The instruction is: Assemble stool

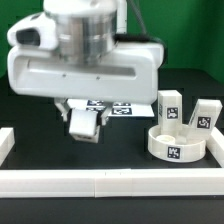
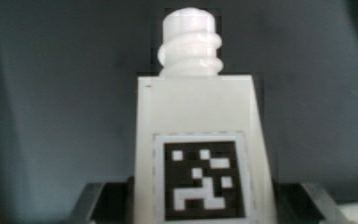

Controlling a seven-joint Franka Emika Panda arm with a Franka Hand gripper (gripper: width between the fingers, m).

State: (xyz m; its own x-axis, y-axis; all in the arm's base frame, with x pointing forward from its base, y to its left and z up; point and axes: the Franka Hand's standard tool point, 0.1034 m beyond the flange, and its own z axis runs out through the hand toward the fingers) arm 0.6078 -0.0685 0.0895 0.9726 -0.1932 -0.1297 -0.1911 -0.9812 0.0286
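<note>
My gripper (image 1: 84,122) is shut on a white block leg (image 1: 85,123) and holds it above the dark table, to the exterior view's left of the seat. In the wrist view the leg (image 2: 199,140) fills the middle, with a tag on its face and a ribbed white peg (image 2: 192,45) at its far end; my dark fingers (image 2: 105,198) press on both its sides. The round seat (image 1: 177,146) lies at the exterior view's right, tag facing front. Two more tagged legs (image 1: 168,106) (image 1: 204,116) stand in or just behind it.
The marker board (image 1: 115,107) lies flat behind my gripper. Long white border bars (image 1: 110,183) run along the front, with another (image 1: 5,148) at the exterior view's left. My arm's large white body (image 1: 85,55) hides the upper middle of the scene.
</note>
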